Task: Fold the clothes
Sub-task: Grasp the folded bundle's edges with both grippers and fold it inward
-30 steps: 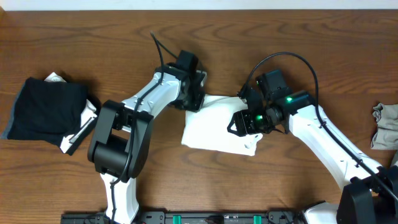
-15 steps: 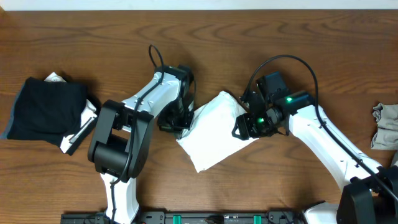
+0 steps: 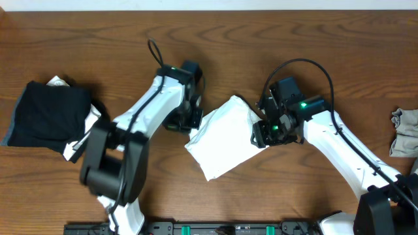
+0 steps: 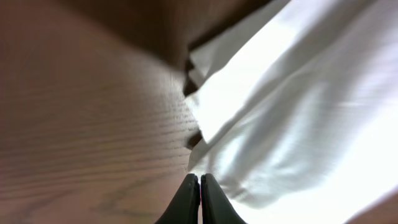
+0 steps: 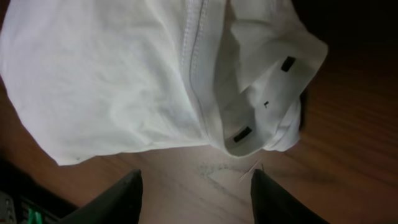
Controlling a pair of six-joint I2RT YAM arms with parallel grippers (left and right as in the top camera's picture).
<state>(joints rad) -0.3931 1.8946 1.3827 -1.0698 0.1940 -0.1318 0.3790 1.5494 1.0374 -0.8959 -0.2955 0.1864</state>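
The white T-shirt (image 3: 225, 137) lies folded in a compact, tilted rectangle at the table's middle. My left gripper (image 3: 194, 122) is at its left edge; in the left wrist view the gripper (image 4: 199, 180) is shut with nothing between the tips, right at the white cloth (image 4: 298, 112). My right gripper (image 3: 261, 134) is at the shirt's right edge; in the right wrist view it (image 5: 196, 180) is open over bare wood, just short of the shirt (image 5: 124, 81) and its collar with small dark labels. The black garment (image 3: 49, 114) lies folded at far left. The grey-beige garment (image 3: 405, 130) is crumpled at the right edge.
A white item (image 3: 81, 140) sticks out from under the black garment. The wooden table (image 3: 215, 39) runs back to a pale wall strip. A dark rail (image 3: 215, 229) lines the front edge.
The white shirt was turned and pulled into a tilted rectangle. Since then the left gripper has lifted slightly at the shirt's left edge and the right gripper has drawn back off its right edge.
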